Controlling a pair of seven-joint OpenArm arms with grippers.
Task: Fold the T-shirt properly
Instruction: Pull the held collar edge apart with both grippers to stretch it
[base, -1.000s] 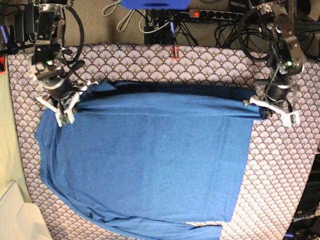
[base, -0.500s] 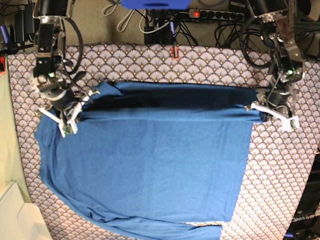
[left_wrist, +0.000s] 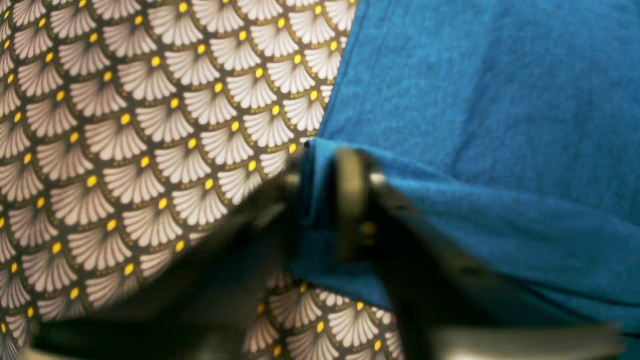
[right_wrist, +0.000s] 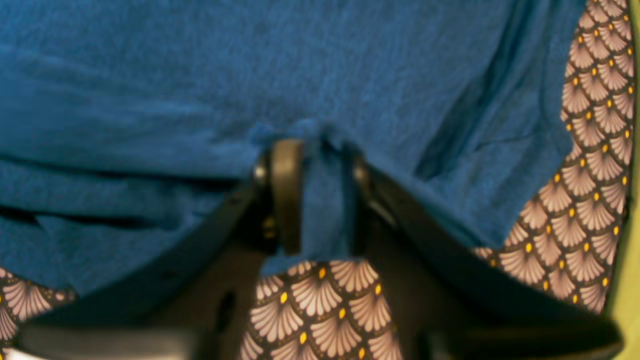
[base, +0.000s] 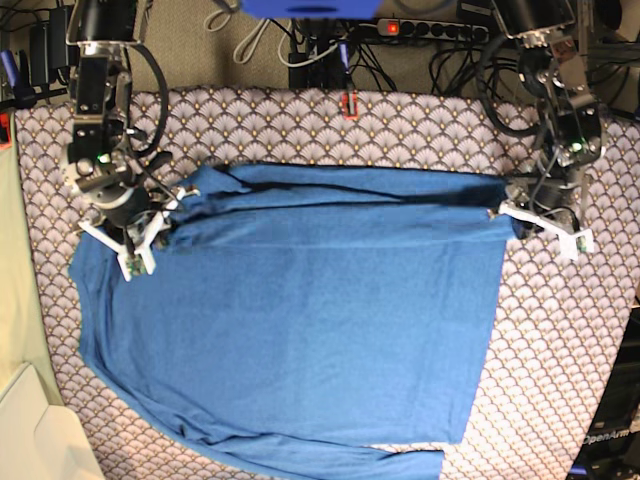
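- The base view looks straight down from high above the T-shirt (base: 300, 320), taking in most of the patterned tablecloth (base: 420, 130).
- The left wrist view sits very close over the T-shirt's (left_wrist: 490, 125) corner edge, looking past the left gripper (left_wrist: 327, 200).
- The right wrist view hangs equally close at the T-shirt's opposite edge, behind the right gripper (right_wrist: 315, 195).
- All three views share the T-shirt's folded edge.
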